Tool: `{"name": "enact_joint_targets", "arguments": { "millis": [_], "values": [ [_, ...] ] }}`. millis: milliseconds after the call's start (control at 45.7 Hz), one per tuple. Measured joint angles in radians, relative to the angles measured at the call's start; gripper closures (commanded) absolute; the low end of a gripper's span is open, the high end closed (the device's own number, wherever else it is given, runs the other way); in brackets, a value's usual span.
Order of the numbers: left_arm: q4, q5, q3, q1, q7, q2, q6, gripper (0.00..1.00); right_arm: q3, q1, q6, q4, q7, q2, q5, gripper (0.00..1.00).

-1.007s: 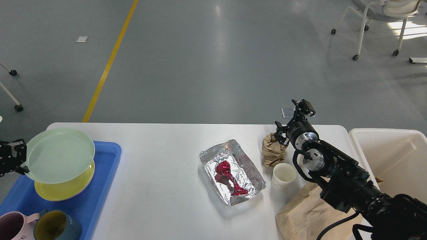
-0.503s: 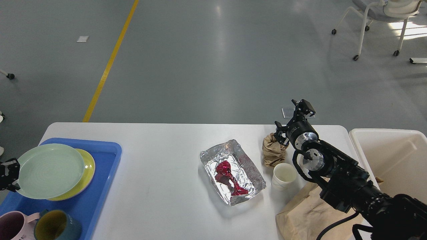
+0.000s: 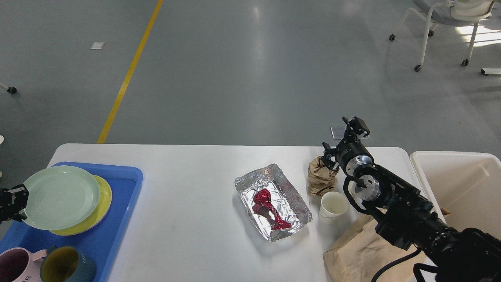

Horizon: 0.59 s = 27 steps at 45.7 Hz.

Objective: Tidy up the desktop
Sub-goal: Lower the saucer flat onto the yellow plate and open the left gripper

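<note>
White counter (image 3: 188, 243) fills the lower frame: plates (image 3: 60, 197) and mugs (image 3: 66, 265) sit in the tray (image 3: 121, 219) at lower left. Foil pan (image 3: 273, 201), cup (image 3: 332, 206) and bags (image 3: 321, 176) remain at lower right. Left end effector (image 3: 13, 199) touches the plate's rim, grip unclear; right end effector (image 3: 344, 143) hangs wide, empty.

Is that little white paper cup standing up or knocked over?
Upright. The paper cup stands on the desktop with its round open mouth facing up, beside the foil tray; it looks empty.

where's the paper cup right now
In the head view the white paper cup stands upright on the desktop, right of centre, between the foil tray and the right arm, just in front of the crumpled brown bag.
</note>
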Motion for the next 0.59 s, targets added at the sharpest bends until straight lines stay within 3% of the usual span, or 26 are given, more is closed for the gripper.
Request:
{"name": "enact_joint_targets", "arguments": {
  "millis": [131, 219, 372, 525, 591],
  "values": [
    [0.0, 0.0, -0.005, 0.0, 0.008, -0.014, 0.014, 0.95, 0.0, 0.0, 0.0, 0.0, 0.0, 0.0, 0.0, 0.0],
    [0.0, 0.0, -0.006, 0.0, 0.009, -0.023, 0.017, 0.84, 0.0, 0.0, 0.0, 0.0, 0.0, 0.0, 0.0, 0.0],
    [0.0, 0.002, -0.025, 0.003, 0.008, -0.036, 0.035, 0.74, 0.0, 0.0, 0.0, 0.0, 0.0, 0.0, 0.0, 0.0],
    [0.0, 0.003, -0.047, 0.025, 0.008, -0.038, 0.044, 0.53, 0.0, 0.0, 0.0, 0.0, 0.0, 0.0, 0.0, 0.0],
    [0.0, 0.004, -0.05, 0.027, 0.008, -0.041, 0.049, 0.49, 0.0, 0.0, 0.0, 0.0, 0.0, 0.0, 0.0, 0.0]
  ]
}}
